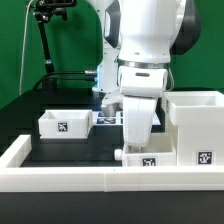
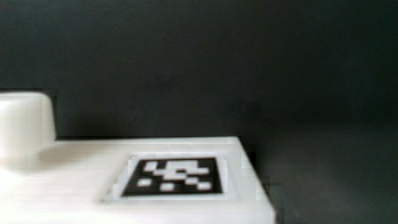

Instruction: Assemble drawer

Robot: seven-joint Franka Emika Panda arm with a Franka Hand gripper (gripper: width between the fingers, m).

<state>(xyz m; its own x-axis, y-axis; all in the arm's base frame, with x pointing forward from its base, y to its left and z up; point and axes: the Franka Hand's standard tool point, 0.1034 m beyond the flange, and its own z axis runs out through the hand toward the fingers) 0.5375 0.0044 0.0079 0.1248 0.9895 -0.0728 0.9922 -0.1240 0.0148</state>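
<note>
A small open white drawer box [image 1: 65, 123] with a marker tag stands at the exterior view's left. A larger white drawer housing [image 1: 196, 128] with tags stands at the right. A low white drawer part [image 1: 141, 159] with a tag lies in front, next to the housing. My gripper [image 1: 136, 138] hangs low right above this part; its fingers are not distinct. The wrist view shows the flat white part [image 2: 71, 170] with its tag [image 2: 178, 176] close up, and a white rounded post [image 2: 22, 125] beside it. I cannot tell whether the jaws are open.
A white raised wall [image 1: 60, 175] runs along the front of the black table and up the left side. The marker board [image 1: 106, 117] lies behind the arm. A black stand [image 1: 42, 40] and cable are at the back left before a green backdrop.
</note>
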